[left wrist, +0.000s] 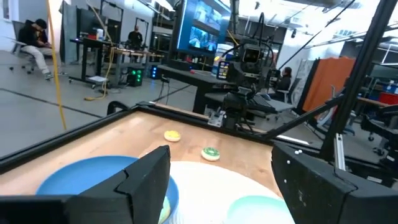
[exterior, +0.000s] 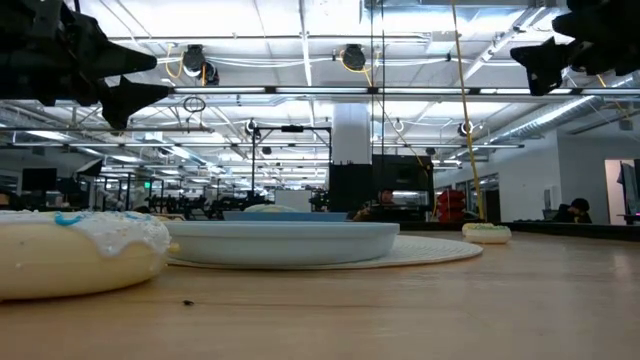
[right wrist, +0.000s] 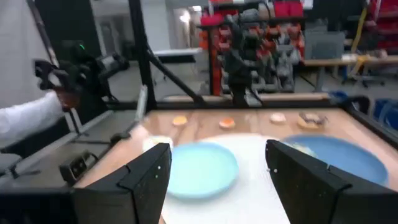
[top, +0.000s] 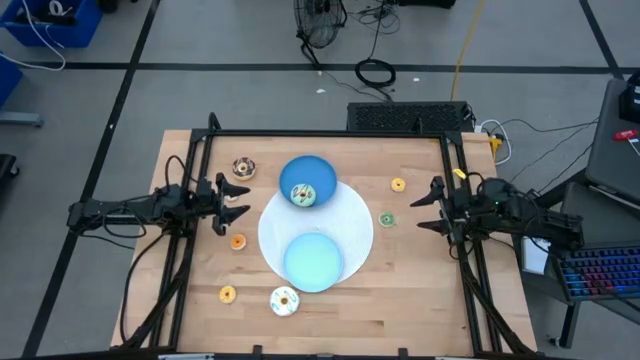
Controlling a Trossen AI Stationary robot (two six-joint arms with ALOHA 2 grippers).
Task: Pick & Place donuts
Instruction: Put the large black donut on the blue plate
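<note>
**Grippers waiting wide, 1 donut plated, 7 to go**

Both grippers are hanging open and empty above the table's side edges: the left gripper (top: 235, 203) is hovering near the left rail, the right gripper (top: 425, 208) near the right rail, each pointing inward toward the white mat (top: 350, 235).

On the mat are sitting 2 blue plates. The darker plate (top: 322, 171) is carrying a teal donut (top: 302, 195); the lighter plate (top: 315, 262) is looking empty.

The other donuts are lying loose on the wood:
- a chocolate-sprinkled donut (top: 244, 168) just left of the darker plate
- a small orange donut (top: 237, 241) and a small pale pink donut below the left gripper
- a small yellow donut (top: 227, 294) near the front left
- a white-frosted donut (top: 285, 300) just in front of the lighter plate
- a small yellow donut (top: 398, 184) and a small green donut (top: 387, 219) on the right side

Judging by this, the task is sitting between picks, with 1 placement apparently done. The next move is calling for a descent over a nearby ring: the orange one suits the left gripper, the green one the right. Those tiny rings are lying flat, so the fingers will need to come down low and straddle the ring squarely.
</note>
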